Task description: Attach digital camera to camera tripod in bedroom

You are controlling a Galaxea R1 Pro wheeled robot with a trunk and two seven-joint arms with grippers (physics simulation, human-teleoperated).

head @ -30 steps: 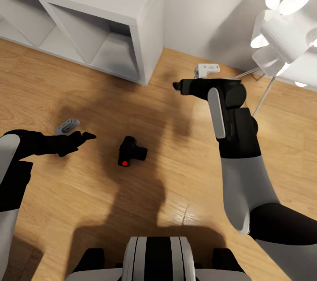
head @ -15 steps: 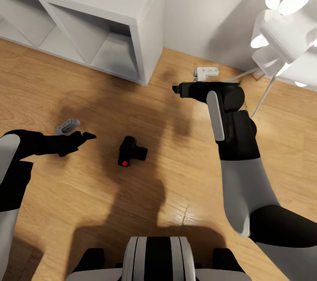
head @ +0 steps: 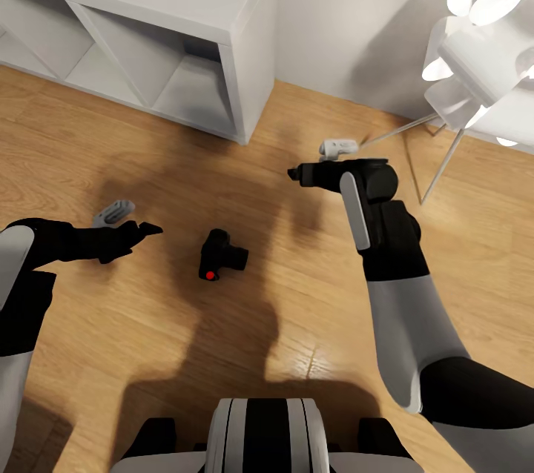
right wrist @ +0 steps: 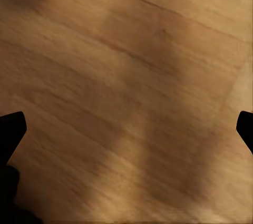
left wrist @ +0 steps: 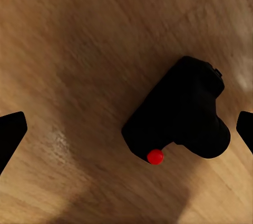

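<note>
Two grippers, left (head: 148, 228) and right (head: 294, 173), are held with jaws spread and empty above the plank floor (head: 311, 339), where the digital camera (head: 220, 254) lies between them (red button up), so a descent and grasp is judged next.

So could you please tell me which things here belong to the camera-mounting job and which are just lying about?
Job:
- camera, lying on the wood floor
- left gripper, open
- right gripper, open

Just there:
- white cube shelf
- floor lamp
</note>
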